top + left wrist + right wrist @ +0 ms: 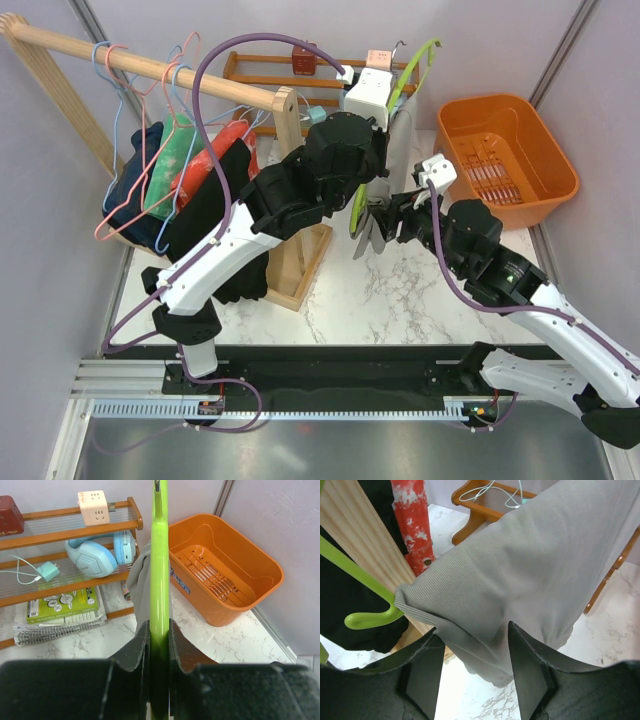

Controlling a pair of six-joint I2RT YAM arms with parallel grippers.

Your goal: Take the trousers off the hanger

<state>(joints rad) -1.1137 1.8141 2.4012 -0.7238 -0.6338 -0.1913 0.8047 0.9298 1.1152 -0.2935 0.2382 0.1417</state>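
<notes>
Left claw (160,632) pinches hanger (160,555) aloft; right claw (472,632) straddles trousers (535,565)

Two claws, a left claw (160,630) and a right claw (472,635), one green hanger (160,570), one trousers (530,565), one basket (235,545), one shelf (50,536), one headphones (97,555), one socket cube (94,507), one red garment (215,150), one clothes rack.

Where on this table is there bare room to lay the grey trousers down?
Bare marble lies near-centre, between the rack's wooden foot and the right arm. The orange basket looks empty. Crowded: the hung clothes at left and the back shelf.
</notes>
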